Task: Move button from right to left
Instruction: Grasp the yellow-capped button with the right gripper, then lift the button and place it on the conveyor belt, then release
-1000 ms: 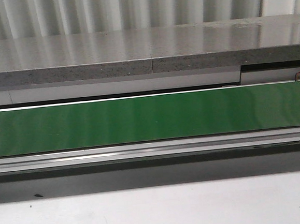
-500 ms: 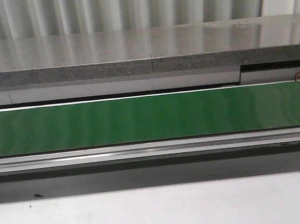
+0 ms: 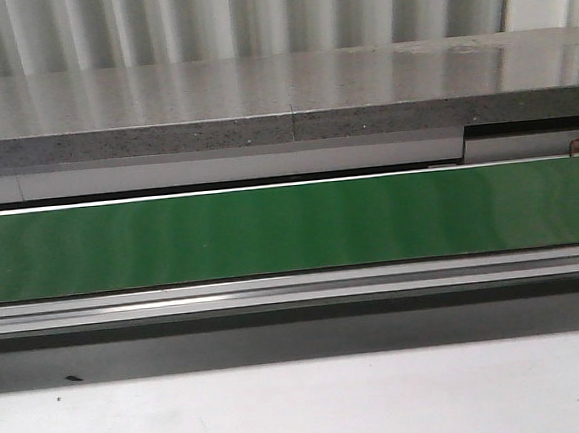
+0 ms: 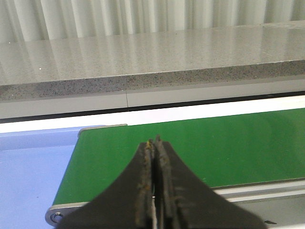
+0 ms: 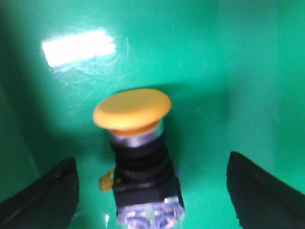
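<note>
The button [image 5: 138, 152] shows only in the right wrist view. It has a round yellow cap, a black collar and a blue-grey base, and lies on a green surface. My right gripper [image 5: 152, 191] is open, with one black finger [image 5: 47, 195] on each side of the button and clear gaps between fingers and button. My left gripper [image 4: 155, 143] is shut and empty, held above the near left end of the green belt [image 4: 200, 148]. Neither gripper nor the button shows in the front view.
The green conveyor belt [image 3: 290, 226] runs across the front view, with a metal rail [image 3: 295, 291] along its near side and a grey stone ledge [image 3: 281, 102] behind. A blue surface [image 4: 28, 167] lies beside the belt's left end. A white table [image 3: 305, 411] is nearest.
</note>
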Controlling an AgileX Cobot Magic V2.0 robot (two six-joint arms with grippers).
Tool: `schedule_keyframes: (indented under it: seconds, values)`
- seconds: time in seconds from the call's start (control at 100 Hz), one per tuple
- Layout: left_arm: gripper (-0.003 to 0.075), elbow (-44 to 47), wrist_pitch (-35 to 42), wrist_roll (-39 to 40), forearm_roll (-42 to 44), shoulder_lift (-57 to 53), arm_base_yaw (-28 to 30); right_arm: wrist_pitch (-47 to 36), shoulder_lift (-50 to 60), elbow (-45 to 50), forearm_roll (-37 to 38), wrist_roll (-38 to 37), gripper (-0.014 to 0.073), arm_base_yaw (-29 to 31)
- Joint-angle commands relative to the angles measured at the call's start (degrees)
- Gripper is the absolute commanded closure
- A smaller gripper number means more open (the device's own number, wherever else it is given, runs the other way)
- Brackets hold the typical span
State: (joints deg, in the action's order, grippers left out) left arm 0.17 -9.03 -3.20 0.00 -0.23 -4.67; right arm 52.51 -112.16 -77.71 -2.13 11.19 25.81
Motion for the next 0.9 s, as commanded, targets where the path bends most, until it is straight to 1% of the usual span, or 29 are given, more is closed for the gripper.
schedule_keyframes:
  seconds: [0.0, 0.05, 0.1, 0.17, 0.22, 0.27, 0.32, 0.35, 0.51, 0.69, 0.89]
  values:
    - [0.0741, 2.20, 4.45, -0.12, -0.50, -1.82, 0.08, 0.45, 1.38, -1.80, -0.16, 1.68, -0.0027, 0.42]
    - [0.0741, 2.20, 4.45, -0.12, -0.50, -1.82, 0.08, 0.37, 0.76, -1.83, -0.16, 1.68, -0.0007, 0.42]
    - [0.0741, 2.20, 4.45, -0.12, -0.50, -1.82, 0.08, 0.37, 0.47, -1.89, -0.16, 1.68, 0.0041, 0.42]
    - [0.0741, 2.20, 4.45, -0.12, -0.50, -1.82, 0.08, 0.30, 0.27, -1.89, -0.16, 1.68, 0.0163, 0.42]
    - [0.0741, 2.20, 4.45, -0.12, -0.50, -1.82, 0.08, 0.30, 0.27, -1.89, -0.16, 1.68, 0.0281, 0.42]
    - [0.0741, 2.20, 4.45, -0.12, -0.50, -1.82, 0.08, 0.24, 0.27, -1.89, -0.16, 1.68, 0.0370, 0.42]
    - [0.0741, 2.20, 4.45, -0.12, -0.50, -1.82, 0.08, 0.19, 0.27, -1.89, -0.16, 1.68, 0.0423, 0.42]
    - [0.0741, 2.20, 4.45, -0.12, -0.50, -1.82, 0.08, 0.13, 0.27, -1.89, -0.16, 1.68, 0.0433, 0.42]
    - [0.0741, 2.20, 4.45, -0.12, -0.50, -1.82, 0.08, 0.41, 1.28, -2.25, -0.34, 1.68, 0.0426, 0.30]
    - [0.0741, 2.20, 4.45, -0.12, -0.50, -1.82, 0.08, 2.59, 7.40, -2.56, -0.34, 1.68, 0.0426, -0.72]
    - [0.0741, 2.20, 4.45, -0.12, -0.50, -1.82, 0.08, 5.15, 13.91, -2.56, -1.04, 0.86, 0.0426, -5.12]
